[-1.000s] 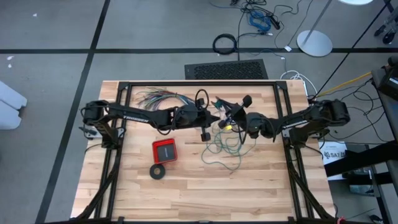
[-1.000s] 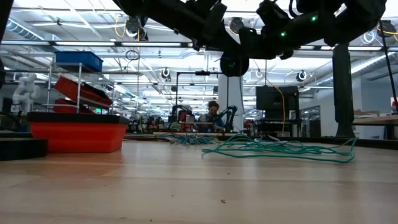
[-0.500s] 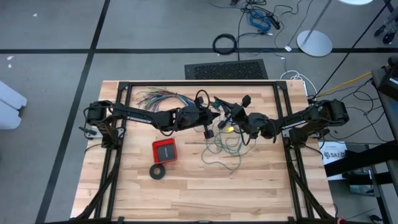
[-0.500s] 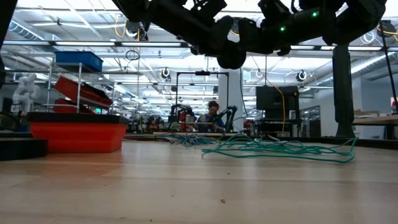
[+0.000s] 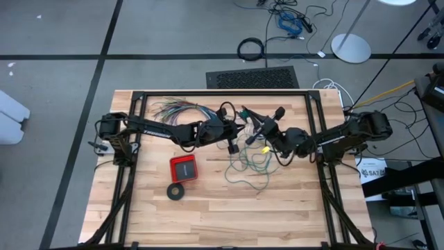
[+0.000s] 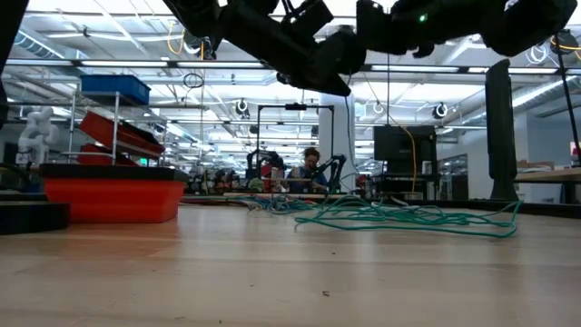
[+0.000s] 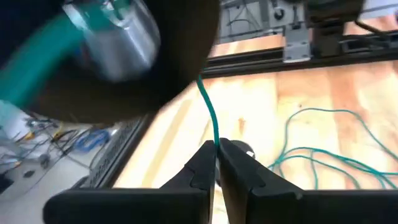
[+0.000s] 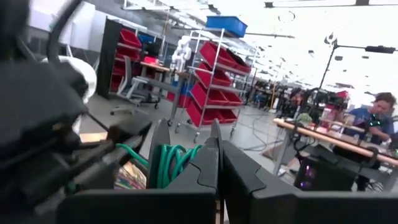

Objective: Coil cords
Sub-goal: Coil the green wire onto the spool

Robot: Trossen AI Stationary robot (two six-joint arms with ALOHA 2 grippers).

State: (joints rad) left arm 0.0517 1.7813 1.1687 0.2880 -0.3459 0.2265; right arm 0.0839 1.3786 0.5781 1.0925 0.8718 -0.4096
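Observation:
The teal-green wire lies mostly as a loose tangle [image 5: 250,165] on the table's middle, also seen in the low view [image 6: 399,218]. One strand rises from it to both grippers, which meet above the tangle's far end. My left gripper [image 5: 234,137] reaches in from the left and is shut on that strand. My right gripper [image 5: 252,137] reaches in from the right, tipped slightly upward, shut, with a small coil of teal loops [image 8: 169,165] at its fingers. I cannot make out a second cord. My left gripper pinches a single teal strand [image 7: 215,140] between its two fingertips. From there the strand runs nearly straight up to the right gripper, clear of the table. My right gripper is shut at a small coil of several teal loops [image 8: 180,163]. The loops stand out beside one finger [image 8: 205,171]. The fingers hide the place of contact.
A fanned bundle of many-coloured wires [image 5: 177,109] lies at the far left of the table. A red box [image 5: 184,167] and a black tape ring [image 5: 176,192] sit left of the tangle. Bare wood lies along the near edge.
My right gripper has risen and tipped upward, drawing back a little toward the table's right edge with the coil. My left gripper has followed slightly toward it. The tangle on the table has stayed where it was.

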